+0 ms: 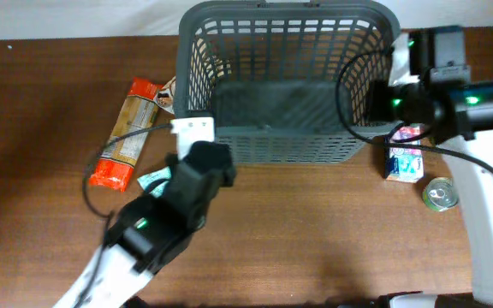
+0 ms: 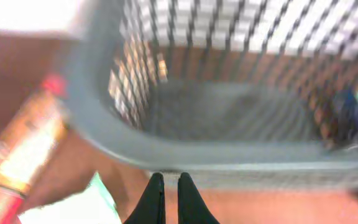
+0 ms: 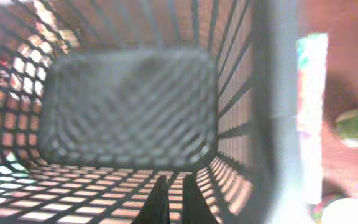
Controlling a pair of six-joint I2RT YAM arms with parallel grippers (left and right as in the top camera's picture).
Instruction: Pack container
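**Nothing packed yet: the large dark grey plastic shopping basket (image 1: 285, 103) with slotted lattice walls sits empty at the far middle of the brown wooden table (image 1: 315, 239).**

The left gripper (image 2: 169, 182) hangs just outside the basket's near-left corner, its jaws almost pressed together on nothing. The right gripper (image 3: 174, 186) is above the basket's floor near the right wall, also nearly closed and empty. Fetching a first item looks like the step in hand. The left should spread its jaws before dropping, take the long orange-and-red pasta packet (image 1: 129, 134) left of the basket across its narrow width, then lift clear of the rim. Both wrist views are blurred. A white thing (image 1: 193, 127) at the near-left corner cannot be identified, and the right arm half-covers the small printed carton (image 1: 403, 161) right of the basket.
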